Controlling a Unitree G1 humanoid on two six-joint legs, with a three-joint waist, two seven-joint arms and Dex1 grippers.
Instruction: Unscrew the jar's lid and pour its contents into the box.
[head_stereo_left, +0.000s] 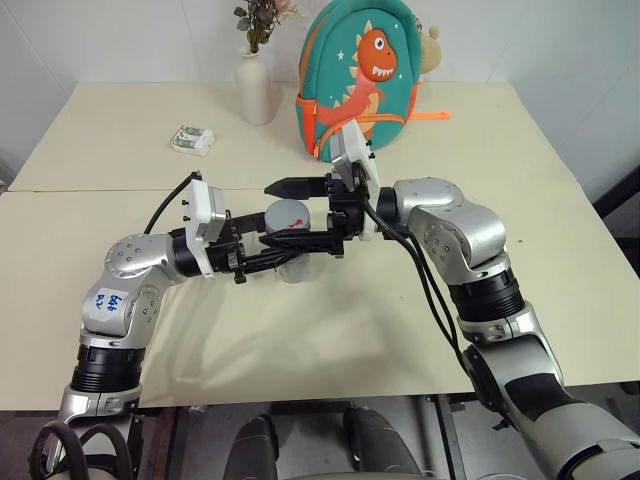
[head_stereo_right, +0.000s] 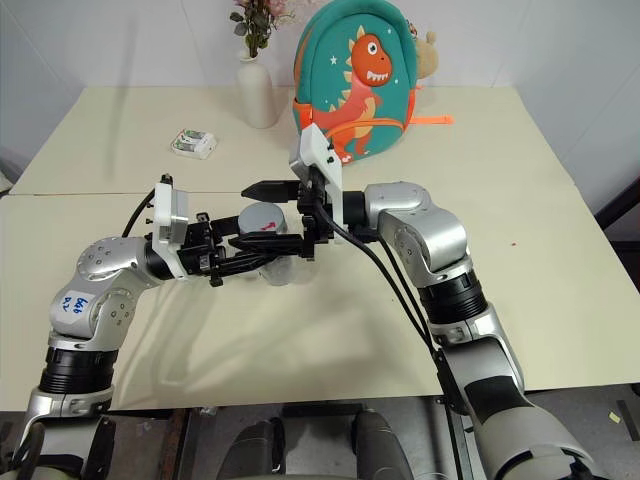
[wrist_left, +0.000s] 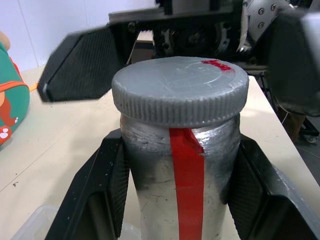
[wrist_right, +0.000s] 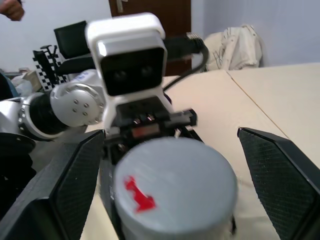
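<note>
Stood before a plain white wall (head_stereo_left: 120, 40): a cream table (head_stereo_left: 560, 190), made of two tops meeting at a seam (head_stereo_left: 80, 190). Set at the table's far edge, against the wall: a white vase (head_stereo_left: 256, 88) with dried flowers (head_stereo_left: 262, 18), and just beside the vase a teal dinosaur backpack (head_stereo_left: 362, 75). Lay near the vase, toward the seam: a small white-and-green packet (head_stereo_left: 192, 140). Behind the table's other side, a dark wooden door (wrist_right: 150, 10).
</note>
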